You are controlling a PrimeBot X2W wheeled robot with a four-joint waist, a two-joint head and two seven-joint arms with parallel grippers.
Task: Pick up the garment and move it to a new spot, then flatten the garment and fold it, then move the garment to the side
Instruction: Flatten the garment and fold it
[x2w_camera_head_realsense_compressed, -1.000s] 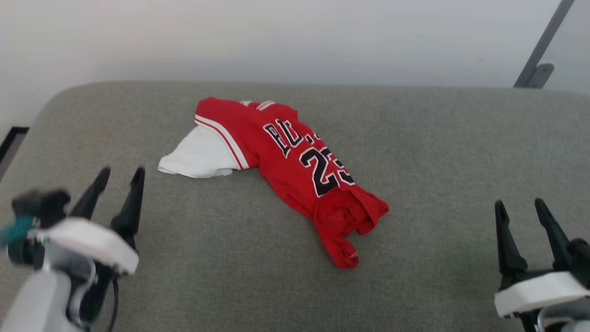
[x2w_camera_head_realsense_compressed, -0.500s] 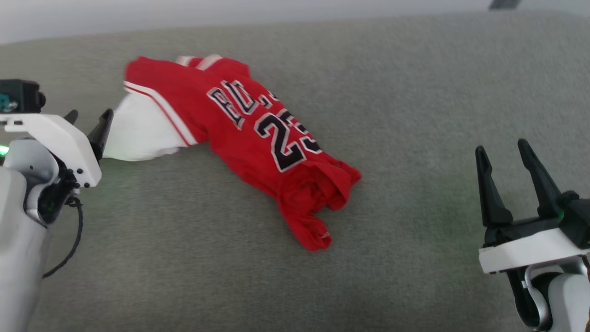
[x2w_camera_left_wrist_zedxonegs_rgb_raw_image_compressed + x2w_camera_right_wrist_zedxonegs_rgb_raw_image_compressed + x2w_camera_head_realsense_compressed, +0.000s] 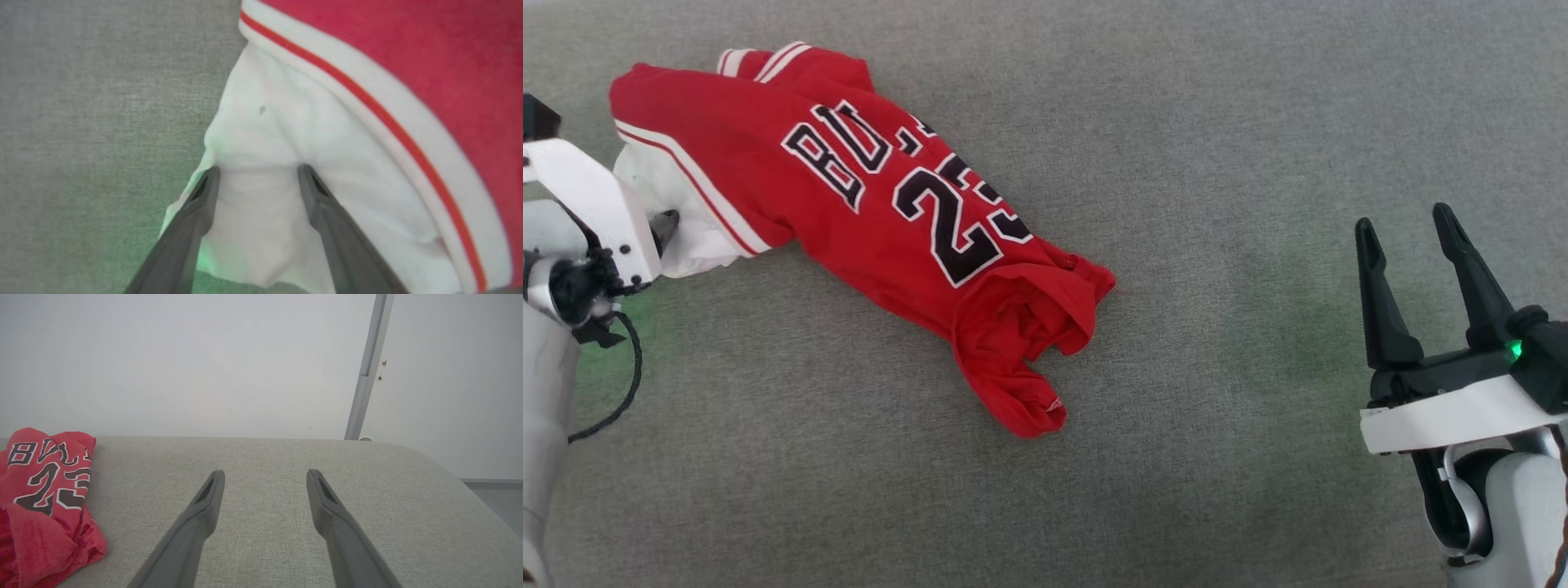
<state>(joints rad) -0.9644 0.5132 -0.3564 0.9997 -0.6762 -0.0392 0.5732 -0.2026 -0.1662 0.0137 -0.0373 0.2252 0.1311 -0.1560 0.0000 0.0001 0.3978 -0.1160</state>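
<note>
Currently the garment (image 3: 866, 204) is seen crumpled on the grey fabric surface (image 3: 1258, 122); its white sleeve (image 3: 278, 122) is straddled by the spread left hand (image 3: 257, 171); the right hand (image 3: 1409, 224) is spread, empty, well apart

I see a grey fabric cushion (image 3: 1258, 122); the jersey (image 3: 760, 184) lies crumpled on its left half.

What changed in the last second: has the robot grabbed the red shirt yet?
Not yet. The left pincer reached forward to the white sleeve of the garment; its tips now rest on it, jaws open, nothing gripped. The head view also dipped closer. The garment lies crumpled as before, and the right pincer waits open, apart from it.
</note>
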